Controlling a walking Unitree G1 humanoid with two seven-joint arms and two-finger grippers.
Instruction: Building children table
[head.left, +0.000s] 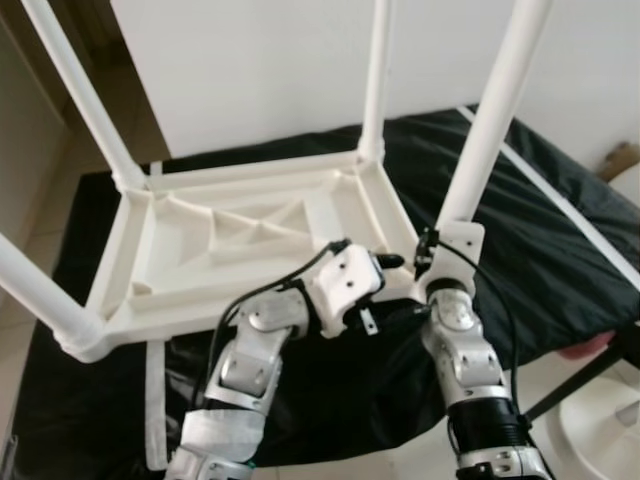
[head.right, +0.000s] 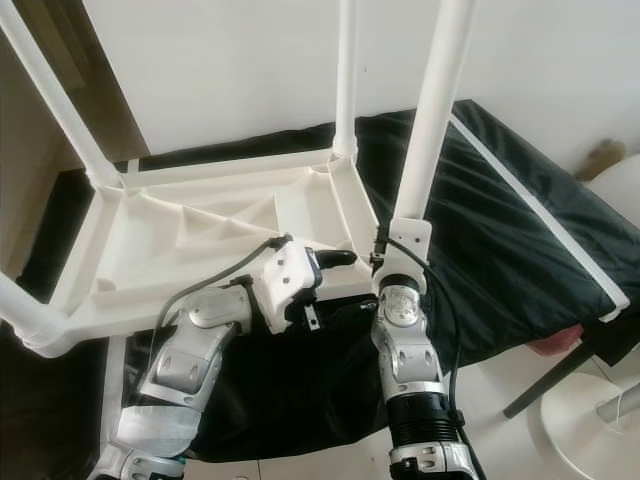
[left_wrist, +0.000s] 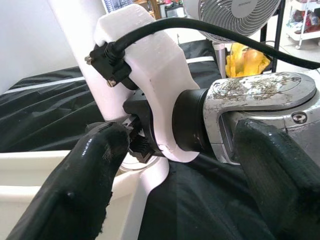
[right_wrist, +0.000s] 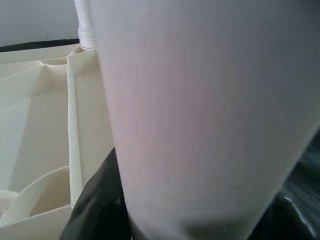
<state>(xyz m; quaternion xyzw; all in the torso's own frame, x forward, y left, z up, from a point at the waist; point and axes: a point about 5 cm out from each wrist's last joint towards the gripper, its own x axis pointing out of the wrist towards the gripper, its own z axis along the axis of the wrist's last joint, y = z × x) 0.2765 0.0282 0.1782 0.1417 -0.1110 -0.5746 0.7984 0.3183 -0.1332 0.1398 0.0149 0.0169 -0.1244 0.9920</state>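
The white plastic table top (head.left: 250, 240) lies upside down on a black cloth (head.left: 540, 250) spread over a table, its ribbed underside facing up so the corner sockets can take legs; three legs already stand in the far-left, far-right and near-left corners, which suggests the build is nearly finished. The fourth leg (head.left: 490, 120) rises upright at the near-right corner, and the right gripper (head.left: 447, 245) is at its lower end, apparently to steady it over the socket; its wrist view is pressed so close to the white tube that I cannot tell whether its fingers are clamped on it or merely alongside. The left gripper (head.left: 385, 275) reaches across the near-right edge of the top, probably to brace the frame against the push; its fingers (left_wrist: 90, 175) are spread apart, one beside the leg's base and one beside the right wrist, holding nothing. A fan (left_wrist: 235, 15) stands beyond the cloth.
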